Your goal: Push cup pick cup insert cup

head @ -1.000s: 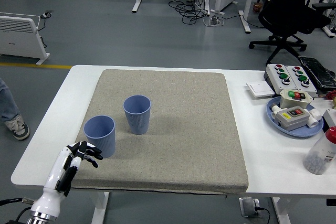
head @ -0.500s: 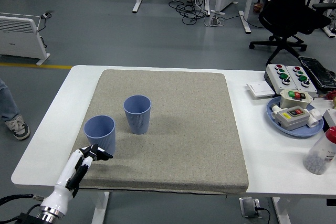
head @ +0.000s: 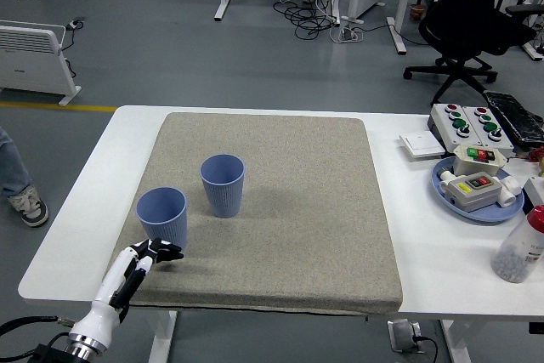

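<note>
Two blue cups stand upright on the grey mat [head: 280,201]: the near cup [head: 162,219] just beyond the left hand [head: 150,256], the far cup [head: 223,184] close behind it. The hand holds nothing, fingers loosely extended. A good push meets the near cup low, to avoid tipping. Whether fingertips touch it is unclear; the right hand is unseen.

A grey floor [head: 153,31] stretched behind the white table [head: 425,235], where a black office chair [head: 467,14] stood near tangled cables [head: 310,10] and a white radiator [head: 34,57] sat left.
</note>
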